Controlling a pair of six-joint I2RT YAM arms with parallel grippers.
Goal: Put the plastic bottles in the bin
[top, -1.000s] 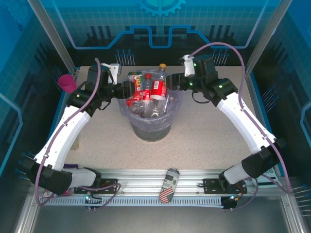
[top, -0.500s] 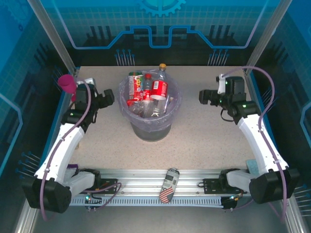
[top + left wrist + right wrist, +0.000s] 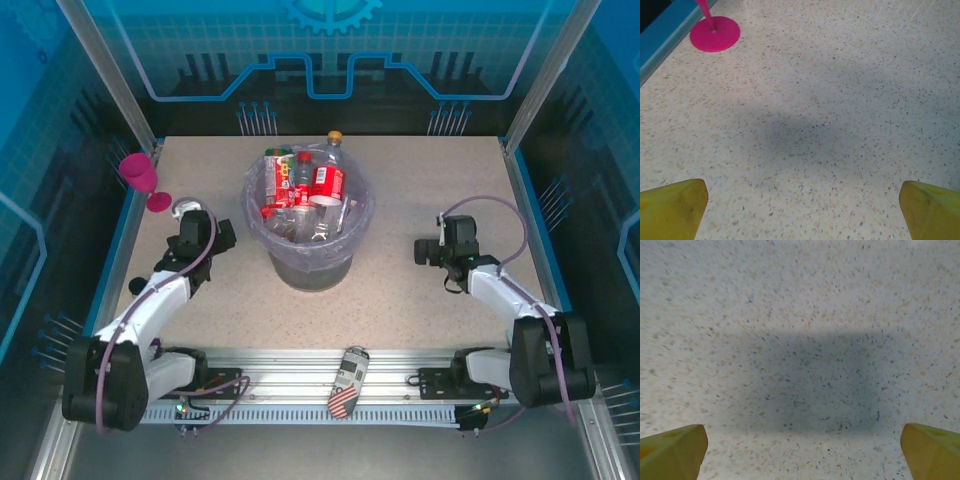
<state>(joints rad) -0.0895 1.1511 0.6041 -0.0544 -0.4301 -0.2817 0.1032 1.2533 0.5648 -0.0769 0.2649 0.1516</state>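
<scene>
The speckled surface (image 3: 400, 320) lies bare in front of both sets of jaws, and I can make out no loose bottle anywhere on it. The bin (image 3: 310, 270) stands between them, to the right of the left jaws and to the left of the right jaws, and slightly farther from the arm bases than either.

The left arm (image 3: 150, 300) and right arm (image 3: 500, 290) are folded low on either side. The left jaws sit somewhat nearer the bin's wall than the right ones do.

The plastic bottles (image 3: 300, 190) are packed inside the bin. Most stand upright or lean with caps upward, and one orange-capped bottle (image 3: 333, 150) rises above the far rim. Judged from this, the task looks complete, with nothing left to reach for.

A striped can (image 3: 347, 382) lies on the near rail, behind both sets of jaws and between the arm bases.

The pink goblet (image 3: 140, 180) stands ahead and to the left of the left jaws, and its foot shows in the left wrist view.

Both sets of jaws gape wide and empty. In each wrist view the yellow fingertips (image 3: 670, 210) sit at opposite corners with only surface between them.
</scene>
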